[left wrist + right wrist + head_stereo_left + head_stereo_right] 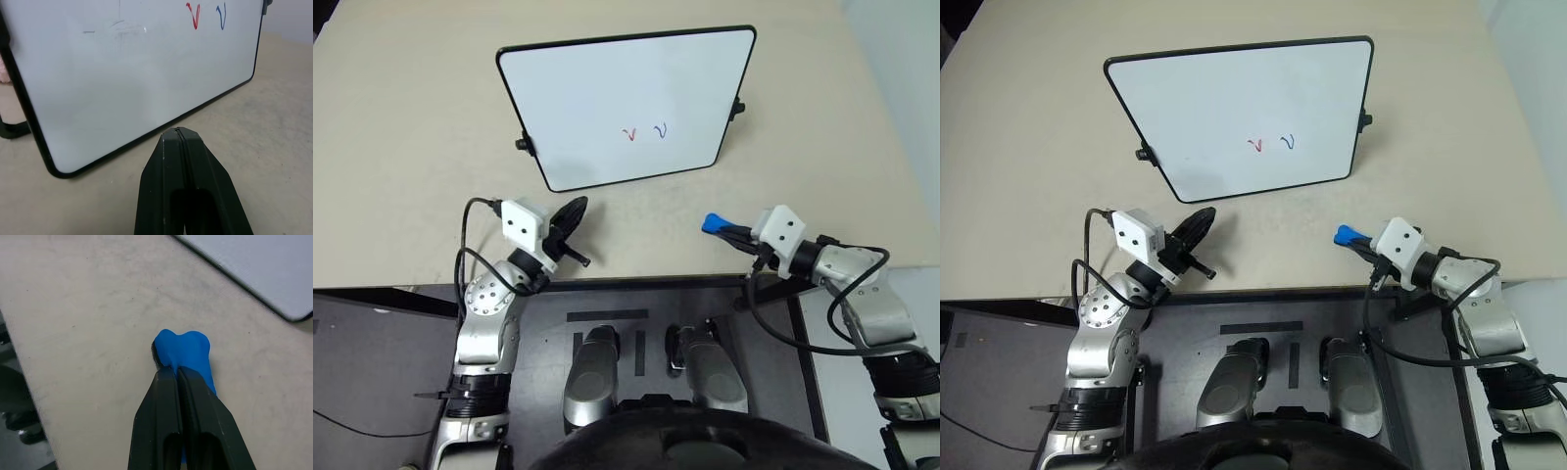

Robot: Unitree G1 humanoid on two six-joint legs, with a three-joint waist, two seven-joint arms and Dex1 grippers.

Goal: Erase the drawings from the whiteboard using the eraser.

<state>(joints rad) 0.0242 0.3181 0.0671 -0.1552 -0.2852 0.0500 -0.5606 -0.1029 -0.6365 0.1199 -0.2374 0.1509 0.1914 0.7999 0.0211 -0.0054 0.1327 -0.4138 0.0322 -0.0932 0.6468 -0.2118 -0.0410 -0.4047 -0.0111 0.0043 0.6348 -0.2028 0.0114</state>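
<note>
Right gripper is pinching the eraser, seemingly light and stiff, near its waist; left gripper is sitting closed, empty

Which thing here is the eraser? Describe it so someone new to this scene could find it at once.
Start at the large glossy white whiteboard with the thin black frame on the beige table. Nearer the robot, off the board's right corner, the right hand is shut on a small bright blue bone-shaped eraser. It is the only solid blue item; the blue squiggle is just marker beside a red one.
</note>
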